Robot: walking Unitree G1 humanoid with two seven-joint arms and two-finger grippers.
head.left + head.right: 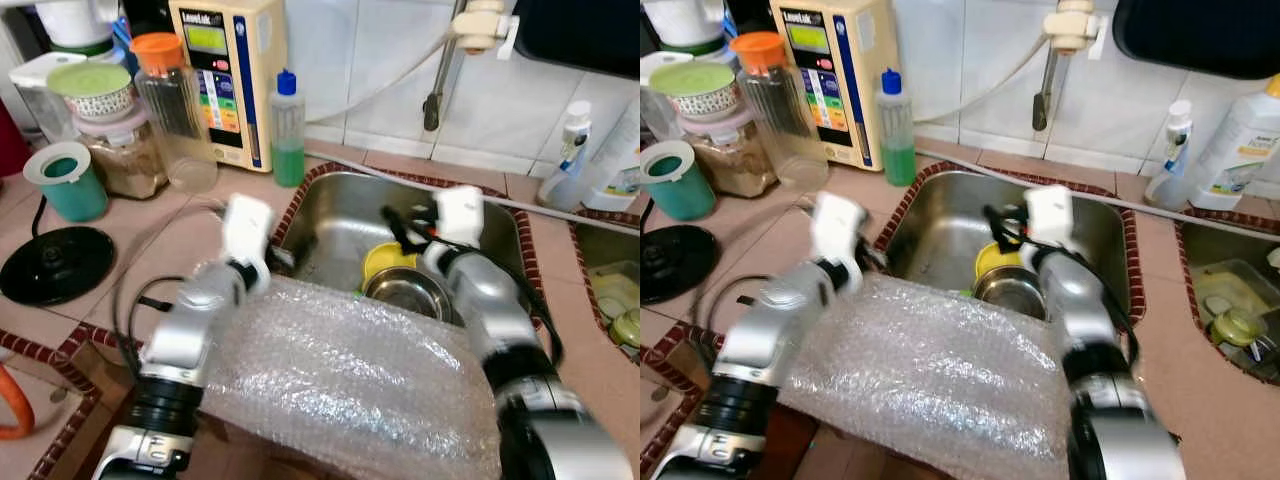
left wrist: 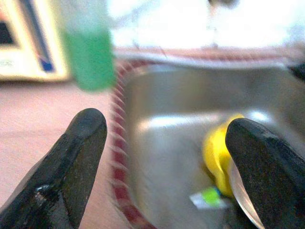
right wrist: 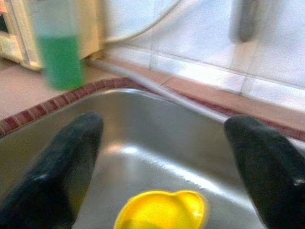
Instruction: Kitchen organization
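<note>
Both the left gripper (image 2: 162, 157) and right gripper (image 3: 167, 157) hang wide open and empty over the sink (image 1: 340, 215), where a yellow cup (image 3: 162, 210) lies beside a steel bowl (image 1: 408, 290).

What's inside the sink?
In the sink sit a yellow bowl and a steel bowl, with a small green scrap beside them. The bubble wrap and the right arm cover the sink's near part, so anything there is hidden.
</note>
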